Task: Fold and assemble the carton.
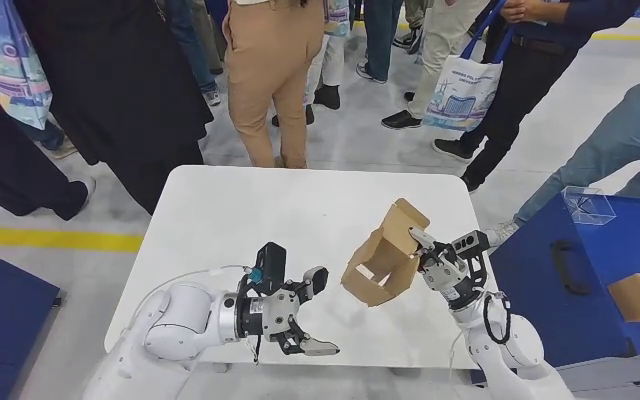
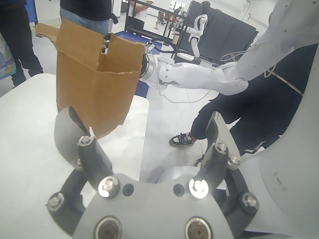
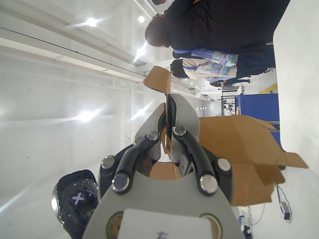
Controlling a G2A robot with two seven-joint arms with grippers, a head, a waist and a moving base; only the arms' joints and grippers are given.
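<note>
A brown cardboard carton (image 1: pixel 383 255), opened into a tube with loose flaps, is held tilted above the right half of the white table (image 1: pixel 260 215). My right gripper (image 1: pixel 419 243) is shut on the carton's upper flap; in the right wrist view its fingers (image 3: pixel 172 115) pinch the cardboard edge (image 3: pixel 166 100). In the left wrist view the carton (image 2: pixel 94 83) is ahead with its top open. My left gripper (image 1: pixel 315 315) is open near the table's front edge, to the left of the carton and apart from it, with nothing between its fingers (image 2: pixel 67 125).
Several people stand close around the table's far edge and its right side. A blue cabinet (image 1: pixel 560 280) stands just right of the table, with a clear plastic box (image 1: pixel 588 204) on it. The table's left and far parts are bare.
</note>
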